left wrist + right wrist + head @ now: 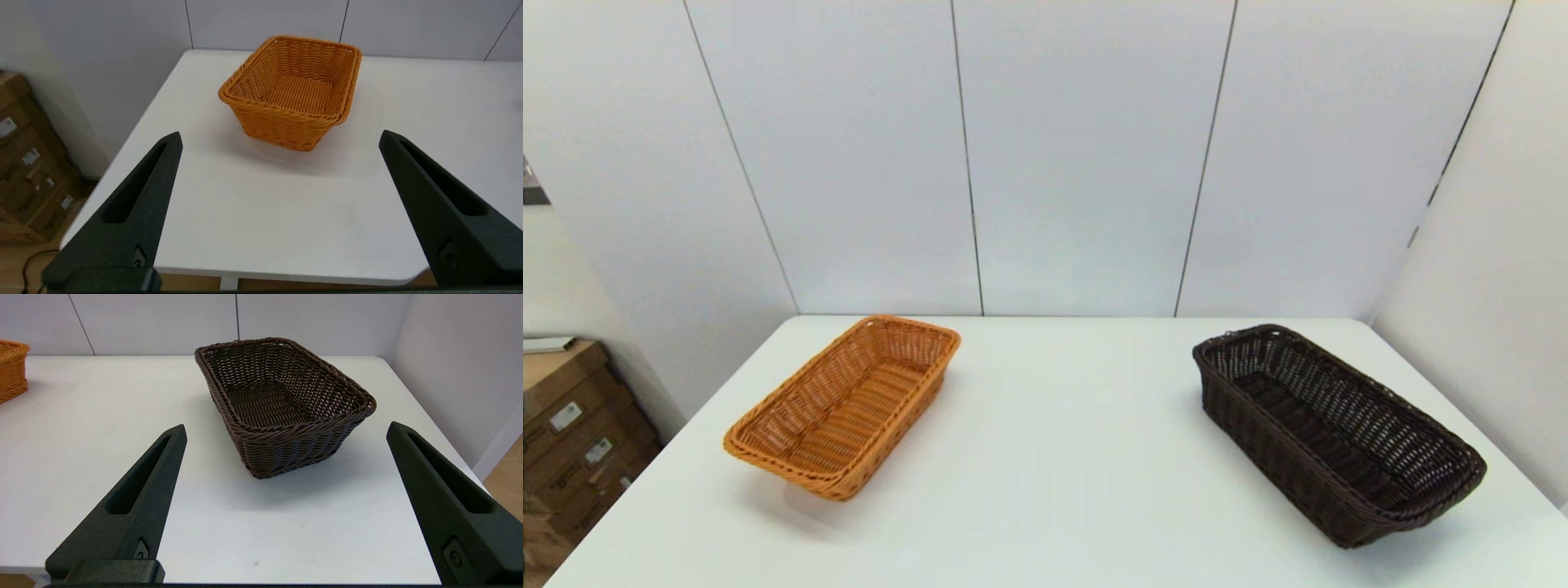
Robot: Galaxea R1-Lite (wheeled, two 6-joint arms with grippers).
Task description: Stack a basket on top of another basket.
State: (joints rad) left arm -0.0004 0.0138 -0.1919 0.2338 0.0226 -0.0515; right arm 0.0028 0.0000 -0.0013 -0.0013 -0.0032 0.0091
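My left gripper (280, 136): fingers spread wide, empty, short of the orange basket.
Orange basket (845, 406): tan wicker, braided rim, left on the white table (1062, 457).
Dark basket (1335, 429): near-black open weave, right side, well apart.
My right gripper (286, 428): spread, empty, facing it.

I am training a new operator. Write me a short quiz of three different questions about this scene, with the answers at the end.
1. True or false: the dark brown basket already sits on the orange basket.
2. Which basket lies on the robot's left side of the white table? A) orange B) dark brown
3. Fill in: the fingers of the left gripper and the right gripper are spread ____.

Key: 1 false, they lie apart. 2 A. 3 open, neither holds anything.
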